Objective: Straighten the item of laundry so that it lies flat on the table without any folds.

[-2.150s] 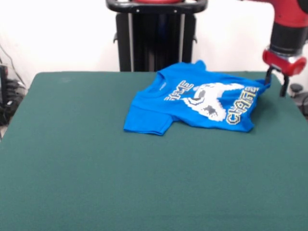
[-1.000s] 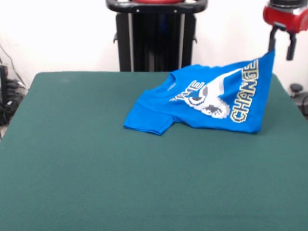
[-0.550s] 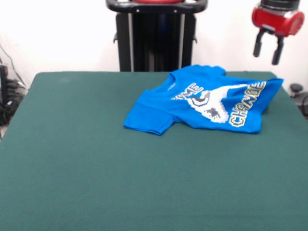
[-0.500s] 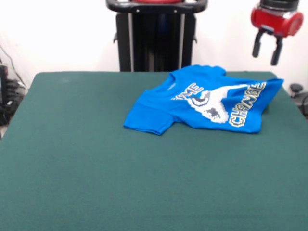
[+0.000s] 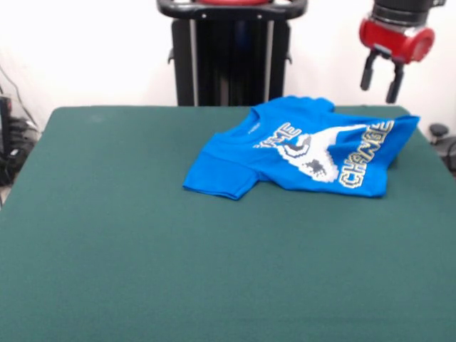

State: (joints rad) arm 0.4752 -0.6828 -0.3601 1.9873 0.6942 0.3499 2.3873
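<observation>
The item of laundry, a bright blue T-shirt with white and yellow lettering and a white print, lies on the dark green table toward its far right. It is rumpled, with a fold running through the print and one sleeve spread at the near left. My gripper hangs in the air above the shirt's far right corner, well clear of the cloth. It is open, with two dark fingers pointing down and nothing between them.
A black pedestal stands behind the table's far edge. The shirt's right corner reaches close to the table's right edge. Cables and dark gear lie off the table at the left.
My gripper lifted the shirt's right corner, let it go, and the cloth dropped back onto the table more spread out. Since then the open gripper has drifted slightly left.
</observation>
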